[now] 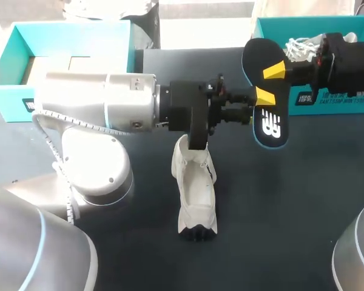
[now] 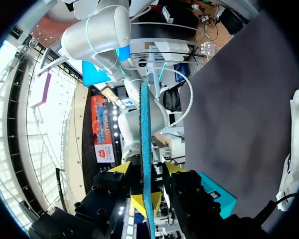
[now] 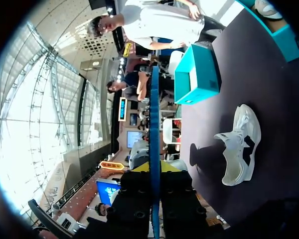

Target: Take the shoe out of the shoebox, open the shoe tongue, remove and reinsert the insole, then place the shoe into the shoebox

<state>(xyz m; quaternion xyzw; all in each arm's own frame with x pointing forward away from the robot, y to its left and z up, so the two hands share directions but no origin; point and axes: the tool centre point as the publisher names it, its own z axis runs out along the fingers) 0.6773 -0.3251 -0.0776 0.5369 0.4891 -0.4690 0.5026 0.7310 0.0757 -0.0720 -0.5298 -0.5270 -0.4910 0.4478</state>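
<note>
One dark table (image 1: pixel 145 254) carries everything. Two arms reach over it: the left arm (image 1: pixel 97 100) comes in as a thick silver barrel across the middle, and the right arm (image 1: pixel 349 60) comes in dark at the far right corner. Two teal boxes stand at the far edge, well apart. The left box (image 1: pixel 1 70) holds brown card, and the right box (image 1: pixel 267 27) holds one white shoe with loose laces (image 1: pixel 303 48). A second white shoe (image 1: pixel 195 191) is out on the table, just on the near side of the left arm's wrist, with its tread showing at the near end. The right wrist view shows this shoe alone on the dark top (image 3: pixel 239 144), with the left box (image 3: pixel 197 74) beyond it. There is one insole (image 1: pixel 267 91), black with a white mark. It is held flat in the air in front of the right box, above the table and clear of both shoes. The right gripper (image 1: pixel 276 71) is clamped on it, and its wrist view shows both fingers pressed against the thin blue edge (image 3: pixel 154 124). The left gripper (image 1: pixel 261 100) meets the insole from the other side. In its own wrist view (image 2: pixel 147 168) the two yellow tips (image 2: pixel 120 167) stand apart, one on each side of the insole (image 2: pixel 144 124), with a dark gap on either side.
</note>
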